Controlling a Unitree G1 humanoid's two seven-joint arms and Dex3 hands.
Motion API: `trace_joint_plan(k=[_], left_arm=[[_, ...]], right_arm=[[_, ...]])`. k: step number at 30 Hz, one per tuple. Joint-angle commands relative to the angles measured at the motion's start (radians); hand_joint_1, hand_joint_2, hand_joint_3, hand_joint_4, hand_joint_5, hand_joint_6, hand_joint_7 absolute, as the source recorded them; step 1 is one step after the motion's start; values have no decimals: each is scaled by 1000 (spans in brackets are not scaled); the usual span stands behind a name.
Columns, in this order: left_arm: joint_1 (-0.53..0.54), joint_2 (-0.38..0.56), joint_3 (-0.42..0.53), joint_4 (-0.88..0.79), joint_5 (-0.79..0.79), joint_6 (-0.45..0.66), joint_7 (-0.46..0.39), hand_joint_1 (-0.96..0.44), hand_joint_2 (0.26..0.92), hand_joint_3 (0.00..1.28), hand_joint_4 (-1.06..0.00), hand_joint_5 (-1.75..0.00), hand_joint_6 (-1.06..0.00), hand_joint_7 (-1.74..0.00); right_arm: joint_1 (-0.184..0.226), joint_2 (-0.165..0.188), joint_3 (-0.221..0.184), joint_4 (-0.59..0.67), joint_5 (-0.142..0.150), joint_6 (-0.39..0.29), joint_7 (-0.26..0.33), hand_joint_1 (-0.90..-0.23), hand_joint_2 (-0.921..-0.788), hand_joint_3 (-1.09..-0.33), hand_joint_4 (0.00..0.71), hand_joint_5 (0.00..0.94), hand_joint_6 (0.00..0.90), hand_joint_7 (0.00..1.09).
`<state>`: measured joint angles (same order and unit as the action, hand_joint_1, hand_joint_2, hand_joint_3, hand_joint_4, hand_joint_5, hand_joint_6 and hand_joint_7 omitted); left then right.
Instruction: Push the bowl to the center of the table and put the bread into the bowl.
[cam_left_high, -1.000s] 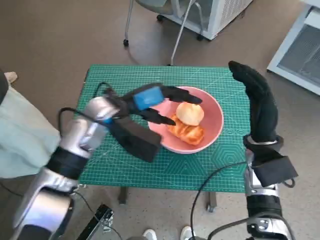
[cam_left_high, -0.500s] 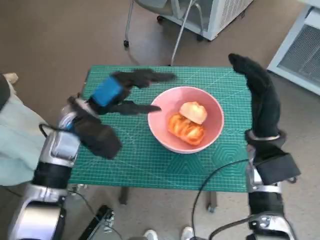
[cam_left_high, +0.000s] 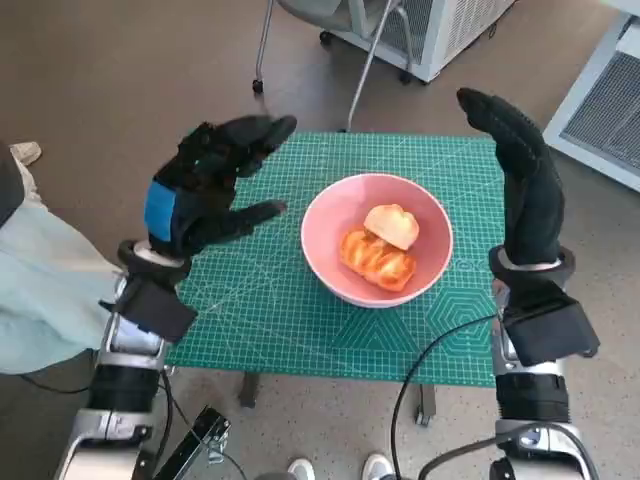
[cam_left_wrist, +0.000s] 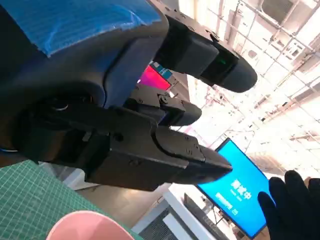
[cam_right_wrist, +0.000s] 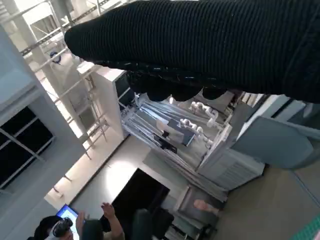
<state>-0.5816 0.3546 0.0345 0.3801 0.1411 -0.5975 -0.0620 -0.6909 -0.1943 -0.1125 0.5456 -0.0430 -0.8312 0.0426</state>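
Left hand (cam_left_high: 205, 190) raised over tabletop's (cam_left_high: 280, 300) left edge, fingers spread, empty; pink bowl (cam_left_high: 377, 240) mid-table with bread (cam_left_high: 380, 245) inside, apart from both hands; right hand (cam_left_high: 525, 185) upright at right edge, fingers straight, empty.

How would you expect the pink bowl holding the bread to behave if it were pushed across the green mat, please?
The round pink bowl would probably slide rather than tip, being wide and low. The two bread pieces sit deep inside, so they likely stay put. The green cutting mat may add slight grip.
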Motion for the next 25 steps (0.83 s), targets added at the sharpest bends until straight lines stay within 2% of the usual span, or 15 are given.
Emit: trace_joint_plan(k=[1, 7, 11, 20, 25], left_arm=[[11, 0, 25, -53, -28, 37, -1, 49, 919, 17, -580, -5, -337, -765], [18, -28, 35, -79, -58, 65, -4, 60, 921, 31, -589, -12, -319, -794], [17, -37, 33, -80, -60, 68, -1, 63, 921, 39, -598, -17, -315, -795], [11, -53, 29, -70, -53, 77, -3, 45, 920, 42, -607, -27, -301, -762], [10, -61, 22, -75, -39, 77, 3, 22, 920, 39, -602, -29, -301, -734]], right_arm=[[1, 0, 1, 13, -5, 20, -12, -582, -921, -760, 440, 10, 82, 844], [-4, 3, 3, 11, 4, 35, -11, -582, -921, -758, 440, 10, 84, 841], [-4, 3, 5, 9, -1, 39, -14, -584, -921, -754, 441, 10, 86, 839], [5, 5, 7, -17, 23, 63, 3, -585, -921, -749, 441, 10, 87, 834], [11, 4, 9, -34, 24, 73, 5, -584, -921, -746, 441, 10, 88, 832]])
